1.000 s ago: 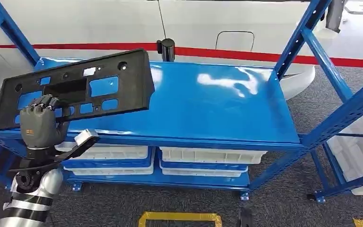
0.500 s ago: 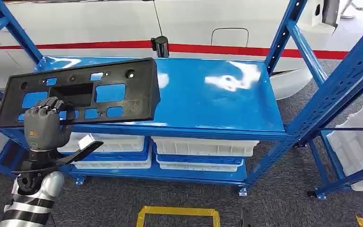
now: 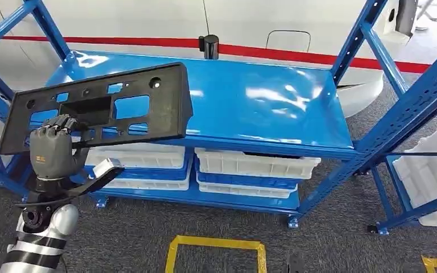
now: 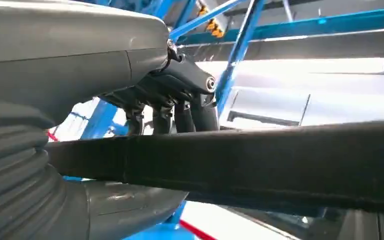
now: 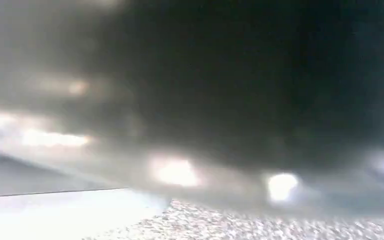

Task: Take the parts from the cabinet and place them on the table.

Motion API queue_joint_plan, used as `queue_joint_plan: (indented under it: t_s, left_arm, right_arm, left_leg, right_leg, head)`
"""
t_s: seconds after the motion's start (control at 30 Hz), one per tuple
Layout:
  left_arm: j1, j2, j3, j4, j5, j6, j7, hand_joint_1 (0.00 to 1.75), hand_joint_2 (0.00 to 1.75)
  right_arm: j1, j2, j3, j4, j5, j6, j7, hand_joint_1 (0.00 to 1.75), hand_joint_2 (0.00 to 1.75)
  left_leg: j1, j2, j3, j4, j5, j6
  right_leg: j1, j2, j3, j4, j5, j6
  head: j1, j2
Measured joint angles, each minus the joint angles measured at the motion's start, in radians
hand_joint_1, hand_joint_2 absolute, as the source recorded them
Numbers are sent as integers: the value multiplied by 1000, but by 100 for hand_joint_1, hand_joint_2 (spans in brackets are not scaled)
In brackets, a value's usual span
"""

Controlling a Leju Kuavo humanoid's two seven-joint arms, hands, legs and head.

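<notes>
A long black plastic panel (image 3: 99, 108) with several cut-outs is gripped at its lower left edge by my left hand (image 3: 51, 151). It hangs tilted above the front left corner of the blue cabinet shelf (image 3: 262, 102), clear of the surface, with its lower edge past the shelf's front. In the left wrist view the panel (image 4: 260, 165) runs as a dark bar across the picture, with my fingers (image 4: 180, 107) curled over its edge and the thumb beneath.
White bins (image 3: 256, 165) sit on the lower shelf level, and another white bin (image 3: 432, 170) is in the neighbouring rack on the right. Blue uprights (image 3: 398, 122) frame the cabinet. Yellow tape (image 3: 216, 253) marks the grey carpet in front. A black post (image 3: 209, 46) stands behind.
The whole view has shifted, so the camera moved. The panel stays in my left hand and now reaches further out past the shelf's front edge.
</notes>
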Motion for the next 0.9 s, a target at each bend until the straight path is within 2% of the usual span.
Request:
queue_joint_plan:
  t_s: [0.03, 0.07, 0.1, 0.13, 0.17, 0.2, 0.23, 0.3, 0.33, 0.37, 0.4, 0.43, 0.47, 0.5, 0.53, 0.57, 0.6, 0.63, 0.67, 0.7, 0.73, 0.77, 0.83, 0.87, 0.9]
  left_arm:
    - [0, 0, 0, 0, 0, -2, 0, 175, 175]
    - [1, 0, 0, 0, 1, -3, -1, 175, 175]
    - [0, -1, 0, 0, 2, -4, -2, 175, 175]
    - [0, -2, -1, 0, 2, -4, -3, 175, 175]
    - [0, -2, -1, -1, 2, -4, -5, 175, 175]
    - [1, -4, -1, -5, 2, -4, -5, 175, 175]
    - [0, -4, -1, -6, 3, -5, -5, 175, 175]
    - [-1, -7, -3, -7, 3, -6, -6, 175, 175]
    - [0, -7, -5, -8, 3, -6, -7, 175, 175]
    - [1, -7, -6, -8, 6, -6, -7, 175, 175]
    - [0, -7, -6, -8, 8, -6, -7, 175, 175]
    - [0, -7, -7, -8, 8, -6, -7, 175, 175]
    - [1, -7, -10, -8, 9, -6, -9, 175, 175]
    - [3, -7, -13, -8, 9, -6, -9, 175, 175]
    - [4, -7, -14, -8, 10, -6, -10, 175, 175]
    - [5, -7, -14, -8, 10, -6, -10, 175, 175]
    - [6, -7, -15, -8, 10, -6, -11, 175, 175]
    - [5, -7, -15, -8, 11, -6, -11, 175, 175]
    - [5, -7, -16, -8, 11, -5, -11, 175, 175]
    - [3, -8, -17, -9, 11, -5, -11, 175, 175]
    - [5, -8, -18, -13, 12, -4, -14, 175, 175]
    - [4, -8, -18, -13, 13, -4, -14, 175, 175]
    - [4, -8, -19, -14, 14, -3, -14, 175, 175]
    - [3, -10, -19, -14, 15, -3, -14, 175, 175]
    - [2, -11, -19, -15, 15, -3, -15, 175, 175]
  right_arm:
    - [1, 0, 0, 0, 0, 0, 1, 0, 0]
    - [1, 0, -2, 0, 0, 0, 2, 0, 0]
    - [0, 0, -3, 0, 0, 0, 3, 0, 0]
    - [-1, 0, -5, 0, 1, -1, 4, 0, 0]
    - [-2, -1, -6, 0, 1, -1, 6, 0, 0]
    - [-4, -6, -7, 0, 1, -2, 6, 0, 0]
    - [-3, -5, -7, 0, 1, -3, 6, 0, 0]
    - [-1, -6, -7, 0, 2, -2, 9, 0, 0]
    - [1, -5, -8, 0, 2, -3, 10, 0, 0]
    - [-1, -6, -8, 0, 2, -3, 10, 0, 0]
    - [-1, -6, -9, 0, 2, -3, 12, 0, 0]
    - [1, -7, -11, 0, 2, -3, 12, 0, 0]
    - [1, -6, -12, 0, 2, -3, 12, 0, 0]
    - [1, -6, -12, 0, 3, -2, 12, 0, 0]
    - [2, -6, -13, 0, 3, -2, 12, 0, 0]
    - [3, -6, -13, 0, 3, -2, 13, 0, 0]
    - [4, -6, -13, 0, 3, -3, 13, 0, 0]
    - [6, -5, -14, 0, 3, -2, 13, 0, 0]
    - [6, -5, -14, 0, 3, -2, 14, 0, 0]
    - [6, -8, -14, 0, 4, -2, 14, 0, 0]
    - [6, -7, -14, 0, 4, -2, 14, 0, 0]
    - [6, -6, -15, 0, 4, -2, 14, 0, 0]
    - [9, -7, -15, 0, 4, -2, 15, 0, 0]
    - [11, -7, -15, 0, 4, -2, 15, 0, 0]
    - [11, -8, -15, 0, 4, -2, 16, 0, 0]
  left_leg:
    - [0, -1, -14, 0, 11, -1]
    - [0, -2, -27, 0, 20, -3]
    - [0, -2, -39, 0, 31, -5]
    - [-1, -4, -51, 0, 42, -9]
    - [-1, -5, -56, 1, 50, -12]
    - [-6, -5, -64, 2, 57, -19]
    - [-3, -3, -61, -5, 70, -25]
    - [0, -4, -62, -10, 87, -38]
    - [-4, -6, -65, -15, 96, -47]
    - [2, -7, -78, -3, 68, -50]
    - [2, -3, -90, 29, 12, -53]
    - [4, -2, -105, 94, -56, -59]
    - [4, -2, -120, 167, -109, -64]
    - [4, -2, -136, 250, -143, -70]
    - [5, -2, -137, 298, -141, -72]
    - [9, -2, -119, 299, -117, -75]
    - [13, -2, -79, 259, -81, -78]
    - [17, -1, -21, 187, -51, -80]
    - [21, 0, 48, 97, -44, -83]
    - [16, -4, 98, 24, -92, -86]
    - [11, -8, 93, 12, -88, -70]
    - [9, -6, 87, 10, -85, -66]
    - [1, -6, 74, 11, -71, -42]
    - [9, -1, 61, 4, -56, -22]
    - [5, -2, 46, 4, -44, -10]
  right_leg:
    - [0, 0, 3, 24, 1, 9]
    - [0, 0, 26, 4, 19, 19]
    - [0, 0, 70, -54, 48, 28]
    - [1, 1, 134, -147, 76, 31]
    - [3, 3, 199, -238, 80, 23]
    - [9, 5, 255, -317, 55, 5]
    - [13, 5, 242, -309, 67, 3]
    - [18, 5, 225, -312, 74, -7]
    - [9, 5, 220, -319, 87, -17]
    - [-3, 0, 221, -322, 101, -23]
    - [-2, 0, 208, -322, 112, -35]
    - [-2, -2, 195, -322, 123, -39]
    - [-2, -2, 183, -321, 134, -40]
    - [-2, -3, 167, -319, 145, -40]
    - [-2, -3, 153, -317, 155, -38]
    - [-3, -4, 140, -316, 163, -34]
    - [-4, -4, 128, -313, 170, -29]
    - [-6, -4, 117, -308, 177, -25]
    - [-8, -4, 108, -301, 181, -19]
    - [-2, -3, 98, -295, 185, -12]
    - [1, -4, 94, -292, 191, -4]
    - [1, -4, 93, -291, 200, 3]
    - [-1, -3, 86, -298, 217, 20]
    - [-4, -3, 73, -291, 213, 24]
    - [-2, 1, 52, -260, 166, 15]
  head:
    - [0, 0]
    - [0, 0]
    - [0, 0]
    - [0, 0]
    - [1, 0]
    - [0, 0]
    - [-7, 0]
    - [-3, 0]
    - [-3, 0]
    - [-4, 0]
    - [-8, 0]
    - [-13, 0]
    - [-13, 0]
    - [-13, 0]
    - [-14, 0]
    - [-13, 0]
    - [-14, 0]
    - [-13, 0]
    - [-14, 0]
    - [-18, 0]
    - [-14, 0]
    - [-14, 0]
    - [-14, 0]
    - [-16, 0]
    - [-13, 0]
